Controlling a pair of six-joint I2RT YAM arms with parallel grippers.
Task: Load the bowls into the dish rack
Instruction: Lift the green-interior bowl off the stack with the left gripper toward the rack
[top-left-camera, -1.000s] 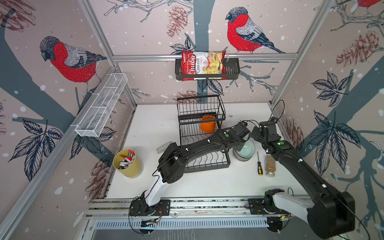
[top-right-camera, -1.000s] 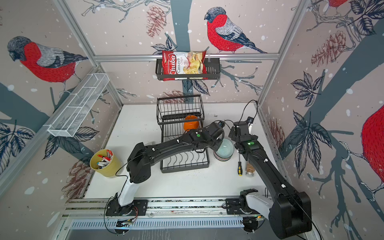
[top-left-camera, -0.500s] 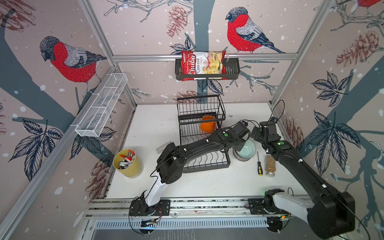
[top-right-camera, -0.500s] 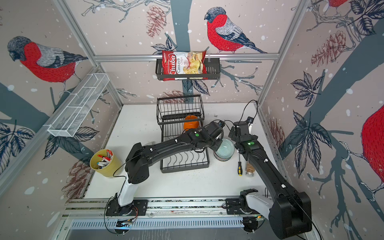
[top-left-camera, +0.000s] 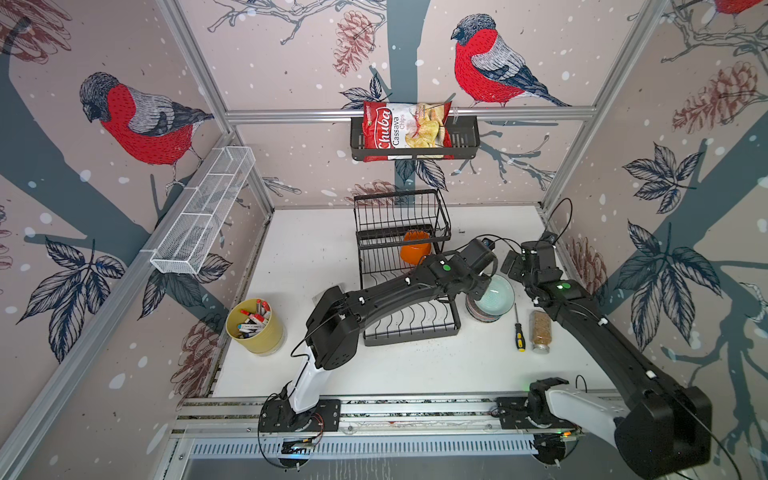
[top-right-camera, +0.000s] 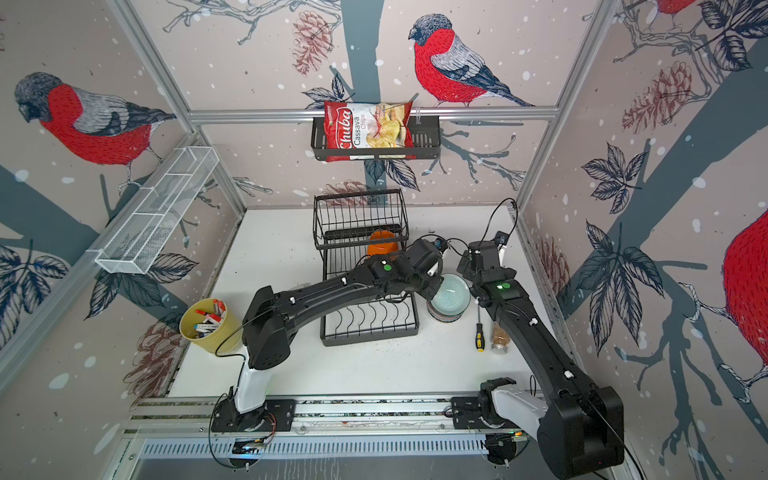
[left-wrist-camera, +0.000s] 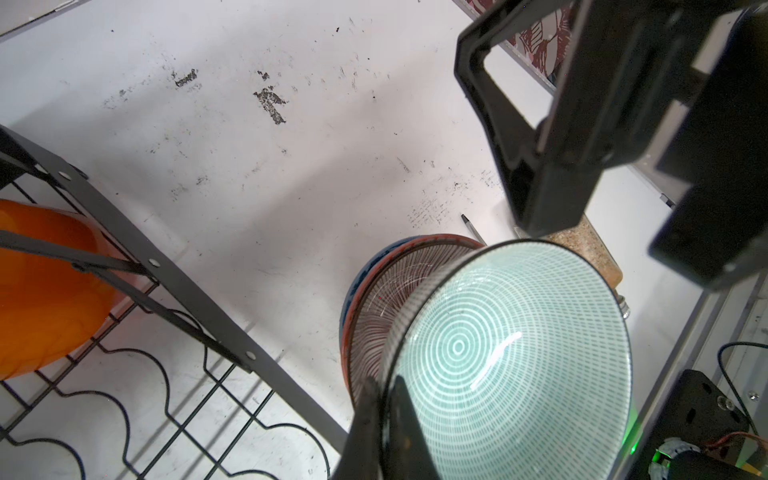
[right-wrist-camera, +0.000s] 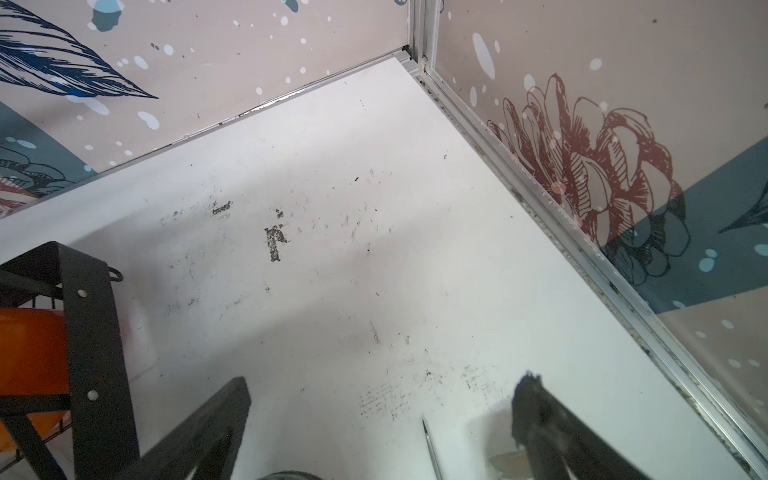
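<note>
My left gripper (left-wrist-camera: 384, 386) is shut on the rim of the pale mint bowl (left-wrist-camera: 519, 353), which hangs tilted just above the stack of patterned bowls (left-wrist-camera: 374, 299). Both top views show the mint bowl (top-left-camera: 496, 293) (top-right-camera: 451, 293) over the stack (top-left-camera: 482, 319) (top-right-camera: 444, 316), right of the dish rack (top-left-camera: 411, 330) (top-right-camera: 370, 330). An orange bowl (top-left-camera: 415, 251) (top-right-camera: 382, 247) (right-wrist-camera: 29, 349) lies in the rack under its raised basket. My right gripper (right-wrist-camera: 382, 384) (top-left-camera: 513, 268) is open and holds nothing. It hovers just behind the stack.
A screwdriver (top-left-camera: 518, 332) and a spice jar (top-left-camera: 541, 330) lie right of the stack. A yellow cup of pens (top-left-camera: 254, 326) stands front left. The back wall carries a black shelf basket with a chip bag (top-left-camera: 405, 131). A white mesh trough (top-left-camera: 203, 210) hangs on the left wall.
The left gripper has drawn the mint bowl slightly up off the stack. The right arm has not moved.
</note>
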